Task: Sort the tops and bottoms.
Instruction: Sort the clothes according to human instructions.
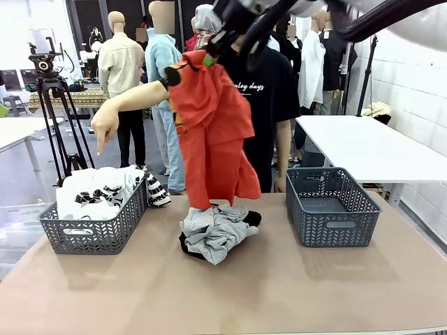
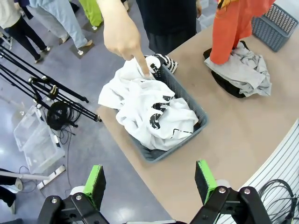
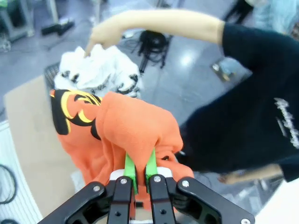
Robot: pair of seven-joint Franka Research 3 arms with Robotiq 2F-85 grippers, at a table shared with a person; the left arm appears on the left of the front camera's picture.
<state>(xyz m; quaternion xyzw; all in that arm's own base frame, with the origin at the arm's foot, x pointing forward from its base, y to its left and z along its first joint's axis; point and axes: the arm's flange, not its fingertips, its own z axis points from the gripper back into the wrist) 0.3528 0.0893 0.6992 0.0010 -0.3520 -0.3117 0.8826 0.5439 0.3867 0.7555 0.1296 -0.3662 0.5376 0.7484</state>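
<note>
Roughly a third done, by the look of it. One top is sorted: the white shirt [image 1: 94,192] is piled in the left basket [image 1: 91,236] at the lower left of the front view, with a striped bit spilling over the far rim. Nothing is seen in the right basket [image 1: 335,225], lower right, so no bottoms are filed yet.

The orange shirt [image 1: 213,132] is up in the air, upper centre of the frame. It's clamped between the green pads of the right gripper [image 1: 207,60], and its lower end reaches down to the pile below, maybe touching it. In the right wrist view the pads are pinched tight on a fold of orange cloth. The left gripper [image 2: 149,179] is held with its jaws wide apart and nothing between them, up short of the left basket.

Left on the table [image 1: 279,286], bottom centre: the grey shirt [image 1: 216,230], crumpled right on top of the black bottoms [image 1: 187,246].

The left basket is being pointed at by a hand [image 1: 105,129], so the orange shirt is probably meant to be dropped there. After that, most likely, the grey shirt is to be sent the same way and the black bottoms to the right basket.
</note>
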